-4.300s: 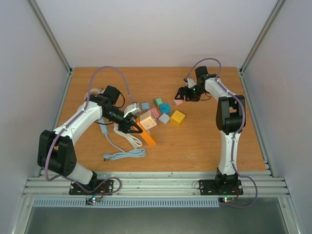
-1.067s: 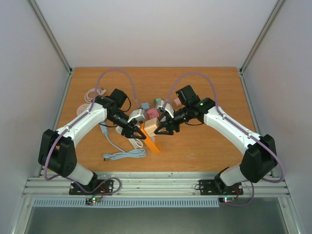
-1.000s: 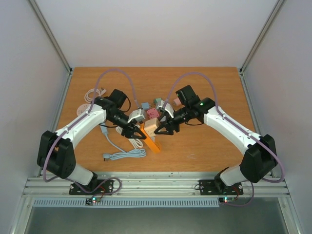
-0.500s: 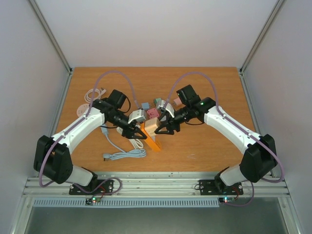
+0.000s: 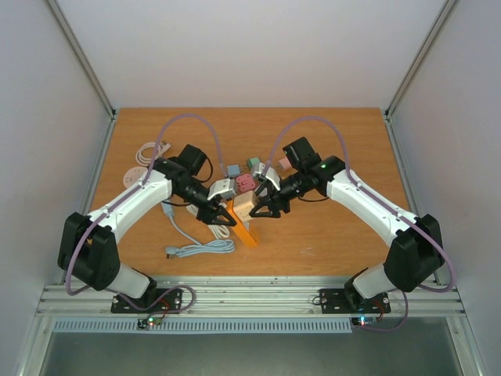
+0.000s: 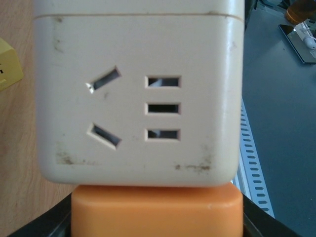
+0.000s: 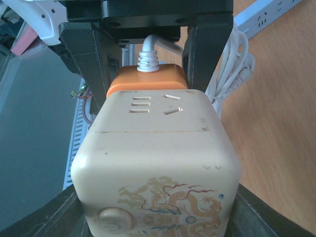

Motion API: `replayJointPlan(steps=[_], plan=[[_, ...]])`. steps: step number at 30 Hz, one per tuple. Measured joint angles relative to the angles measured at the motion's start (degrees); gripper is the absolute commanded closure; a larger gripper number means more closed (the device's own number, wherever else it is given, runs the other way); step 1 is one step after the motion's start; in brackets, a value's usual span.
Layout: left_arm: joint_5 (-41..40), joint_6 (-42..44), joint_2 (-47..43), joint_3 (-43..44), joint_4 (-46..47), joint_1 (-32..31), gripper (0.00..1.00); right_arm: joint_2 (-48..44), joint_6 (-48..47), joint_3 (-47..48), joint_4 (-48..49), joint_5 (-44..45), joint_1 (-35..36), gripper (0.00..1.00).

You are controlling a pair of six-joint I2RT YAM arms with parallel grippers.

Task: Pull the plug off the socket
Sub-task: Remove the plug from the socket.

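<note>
1. Standing by the wooden table [image 5: 329, 235], I see the cream plastic cube plug seated flush in the orange plastic socket near the table's middle. No gap shows between them, so nothing is out yet.
2. The left gripper [image 5: 222, 213] is clamped on the socket from 9 o'clock, its black jaws either side of the white cord [image 7: 147, 57]. The right gripper [image 5: 264, 208] grasps the plug from 3 o'clock.
3. Slipping looks the main risk. The plug's faces are smooth and rounded, so a hard tug could drag it from the right jaws.
4. Pulling off-axis could bind the pins, or twist the cube within its grip.
5. A sudden release could fling either arm outward. The left would go toward the loose pale cable [image 5: 202, 249] at 7 o'clock, the right toward the small coloured cubes [image 5: 245, 182] at 12 o'clock, scattering them.
6. The cord might snag if it goes taut.
</note>
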Motion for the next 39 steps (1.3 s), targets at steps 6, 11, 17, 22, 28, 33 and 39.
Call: replayJointPlan(steps=[6, 11, 17, 22, 28, 33, 39], plan=[[0.1, -0.9, 0.0, 0.0, 0.6, 0.3, 1.00, 0.0, 0.0, 0.0, 0.4, 0.0, -0.2, 0.99], [1.3, -1.8, -0.1, 0.0, 1.5, 1.5, 1.00, 0.0, 0.0, 0.0, 1.7, -0.2, -0.6, 0.99], [2.0, -1.9, -0.1, 0.0, 1.6, 2.0, 0.99, 0.0, 0.0, 0.0, 2.3, -0.3, -0.7, 0.99], [2.3, -1.4, -0.1, 0.0, 1.0, 2.0, 1.00, 0.0, 0.0, 0.0, 2.2, -0.7, -0.7, 0.99], [2.0, -0.5, 0.1, 0.5, 0.0, 1.6, 1.00, 0.0, 0.0, 0.0, 1.8, -1.1, -0.7, 0.99], [1.2, -0.2, 0.3, 0.6, -0.2, 0.9, 1.00, 0.0, 0.0, 0.0, 0.9, -1.1, -0.7, 0.99], [1.2, -0.5, 0.3, 0.6, 0.1, 0.9, 1.00, 0.0, 0.0, 0.0, 0.8, -1.1, -0.8, 0.99]])
